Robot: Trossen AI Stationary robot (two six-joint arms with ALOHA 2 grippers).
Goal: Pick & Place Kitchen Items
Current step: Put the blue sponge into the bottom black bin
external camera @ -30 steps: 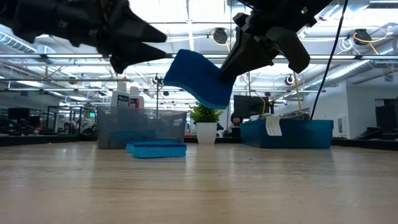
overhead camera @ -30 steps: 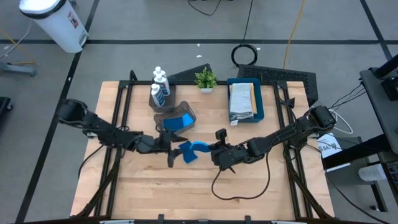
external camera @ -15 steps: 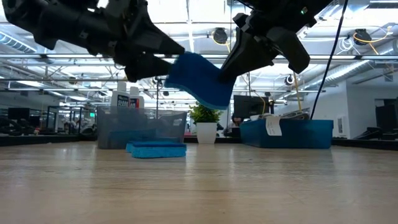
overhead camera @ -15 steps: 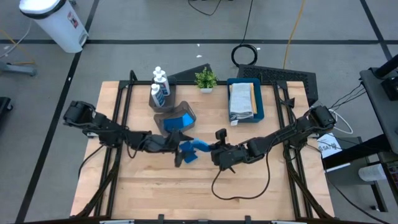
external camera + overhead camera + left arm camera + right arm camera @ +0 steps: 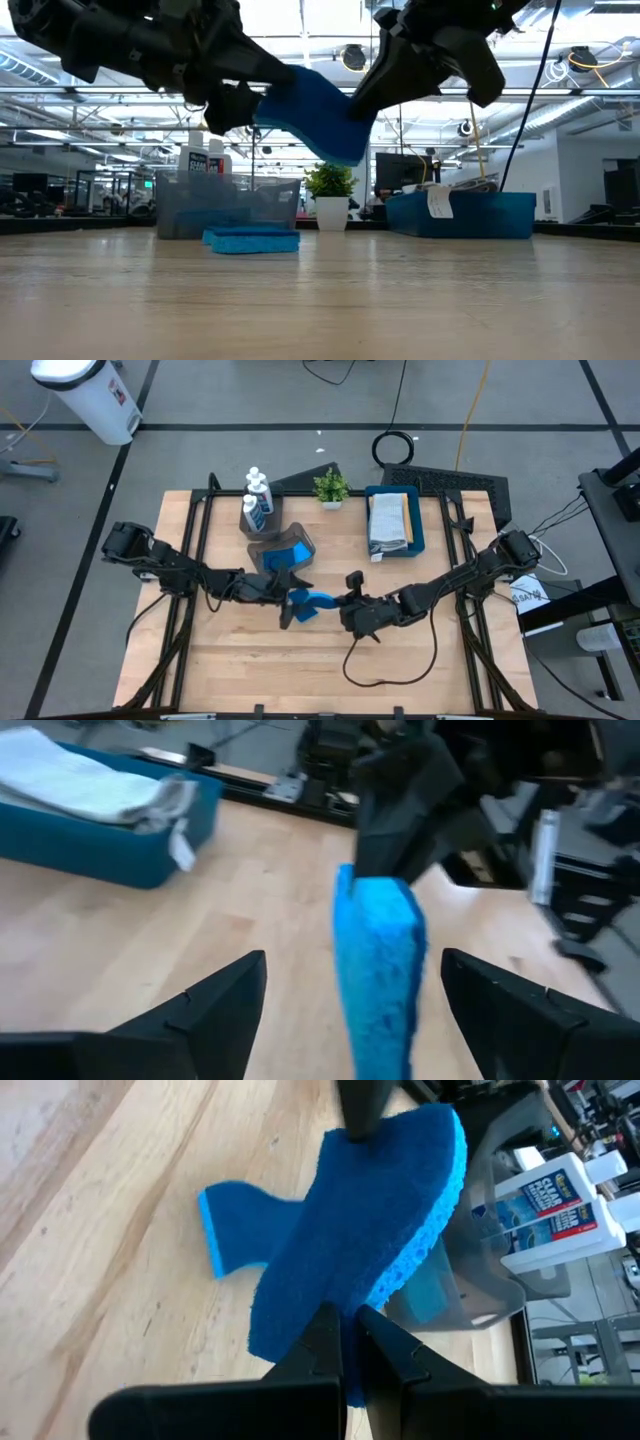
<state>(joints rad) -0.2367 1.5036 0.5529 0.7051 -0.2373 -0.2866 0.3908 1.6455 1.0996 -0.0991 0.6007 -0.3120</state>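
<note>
My right gripper (image 5: 345, 610) holds a wavy-edged blue sponge (image 5: 318, 598) in the air over the middle of the table. In the low view this sponge (image 5: 310, 110) hangs well above the wood. My left gripper (image 5: 292, 600) is open, with one finger on either side of the sponge's free end (image 5: 380, 970). The left wrist view shows a gap on both sides. A second blue sponge (image 5: 250, 240) lies flat on the table in front of a clear bin (image 5: 228, 205). My right gripper pinches the sponge's end nearest it (image 5: 335, 1305) between its two shut fingers, reaching in from the table's right and slanting down. The sponge is lifted clear of the table and sticks out beyond the fingers toward my left gripper, tilted.
Behind the clear bin (image 5: 270, 545) stand white bottles with blue labels (image 5: 257, 500). At the far edge are a small potted plant (image 5: 331, 487) and a blue tray (image 5: 417, 525) with folded cloths (image 5: 388, 520). The near half of the table is bare wood.
My left gripper has moved toward the table's right, up to the held sponge, so its fingers now stand around the sponge's free end. My right gripper has kept the sponge in the air at the same spot.
</note>
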